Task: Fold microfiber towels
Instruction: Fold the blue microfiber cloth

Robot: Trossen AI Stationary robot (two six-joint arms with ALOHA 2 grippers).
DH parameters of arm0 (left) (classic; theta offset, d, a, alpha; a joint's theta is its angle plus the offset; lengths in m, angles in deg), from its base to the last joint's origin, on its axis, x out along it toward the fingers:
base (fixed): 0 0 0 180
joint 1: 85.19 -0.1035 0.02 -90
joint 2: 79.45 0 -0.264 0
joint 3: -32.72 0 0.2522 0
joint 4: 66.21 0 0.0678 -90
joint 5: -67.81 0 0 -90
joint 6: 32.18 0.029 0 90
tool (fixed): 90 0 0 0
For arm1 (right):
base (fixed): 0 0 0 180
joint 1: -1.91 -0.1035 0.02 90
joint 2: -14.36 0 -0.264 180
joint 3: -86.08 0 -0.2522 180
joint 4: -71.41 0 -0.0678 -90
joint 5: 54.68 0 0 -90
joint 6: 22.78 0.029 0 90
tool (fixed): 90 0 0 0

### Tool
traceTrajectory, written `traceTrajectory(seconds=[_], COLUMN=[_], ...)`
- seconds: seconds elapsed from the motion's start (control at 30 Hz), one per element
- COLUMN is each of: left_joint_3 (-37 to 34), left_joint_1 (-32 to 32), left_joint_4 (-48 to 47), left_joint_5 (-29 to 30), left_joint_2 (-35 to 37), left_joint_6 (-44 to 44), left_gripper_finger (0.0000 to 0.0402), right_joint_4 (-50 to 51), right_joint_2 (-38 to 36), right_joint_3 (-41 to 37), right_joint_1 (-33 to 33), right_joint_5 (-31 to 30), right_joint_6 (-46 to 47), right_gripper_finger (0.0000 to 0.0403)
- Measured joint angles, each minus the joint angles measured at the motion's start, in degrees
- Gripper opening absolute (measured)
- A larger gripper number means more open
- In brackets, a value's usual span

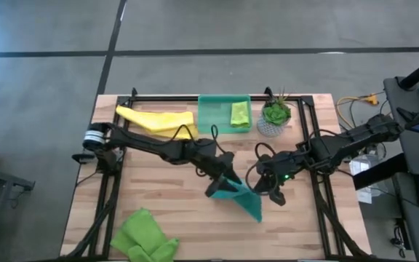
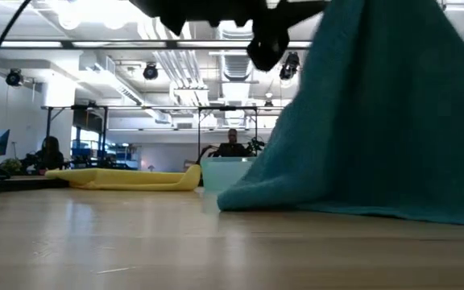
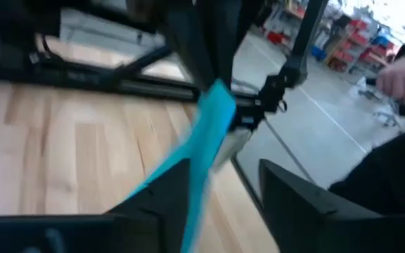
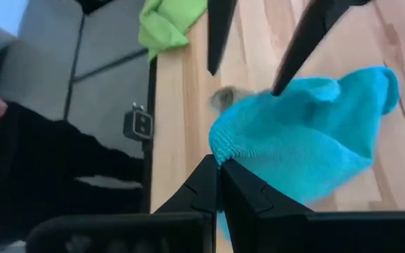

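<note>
The teal-blue towel [image 1: 247, 204] stands raised like a tent at the table's middle, its lower edge [image 2: 337, 205] on the wood. My right gripper [image 1: 271, 191] is shut on it. My left gripper [image 1: 220, 188] is open beside it, and the towel's raised edge [image 3: 213, 119] runs up between its fingers. A yellow towel [image 1: 155, 118] lies flat at the far left. One lime green towel [image 1: 239, 113] lies in the green tray [image 1: 213, 109]. Another lime green towel [image 1: 144, 236] lies bunched at the near left corner. My left gripper is open around the towel's raised edge, which runs close along the inner side of one finger [image 3: 171, 193]; I cannot tell whether it touches. My right gripper pinches a hemmed edge of the teal-blue towel [image 4: 220, 149] between its two shut fingers, slanting down from the table's right. That edge is lifted, and the cloth below it sags onto the table.
A small potted plant [image 1: 275, 116] stands right of the tray at the far edge. Black frame rails [image 1: 115, 182] run along the table's left and right sides. Bare wood lies between the teal-blue towel and the near left towel. People show in the room beyond.
</note>
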Motion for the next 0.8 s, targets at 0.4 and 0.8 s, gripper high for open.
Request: traceTrajectory(seconds=[0.4,0.8], left_joint_3=[2.68,4.87], left_joint_1=[-0.39,-0.36], left_joint_4=[0.62,0.27], left_joint_5=[-0.54,-2.55], left_joint_2=[-3.07,-5.95], left_joint_6=[3.03,-1.98], left_gripper_finger=[0.0226,0.0207], right_joint_4=[3.53,2.84], right_joint_2=[0.36,0.43], right_joint_3=[4.66,5.30], right_joint_1=[0.01,0.07], right_joint_5=[0.87,-0.51], right_joint_6=[-3.90,-6.71], right_gripper_finger=[0.0009,0.0009])
